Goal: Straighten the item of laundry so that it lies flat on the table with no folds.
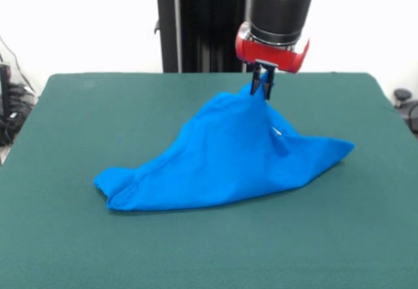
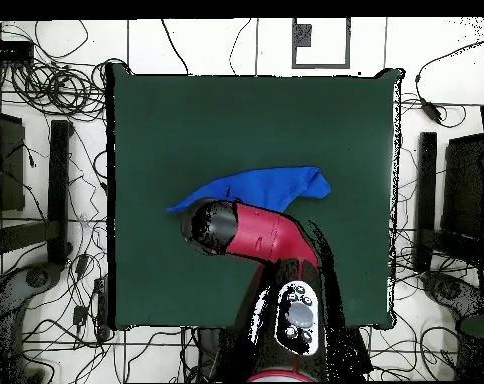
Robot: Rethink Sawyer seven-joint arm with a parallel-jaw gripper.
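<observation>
Pinching a peak of the blue T-shirt [image 1: 222, 162] in its closed gripper [image 1: 262, 92], your arm holds the cloth tented above the middle of the green table [image 1: 78, 237], both lower ends resting on the felt, likely so folds drop out.

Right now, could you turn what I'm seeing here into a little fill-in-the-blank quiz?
1. The gripper is pinching the ____ T-shirt.
2. The pinched part is raised into a peak, so the shirt is not yet lying ____.
3. The table has a dark ____ surface.
4. The shirt's lower edges rest on the ____.

Missing words: blue; flat; green; table
</observation>
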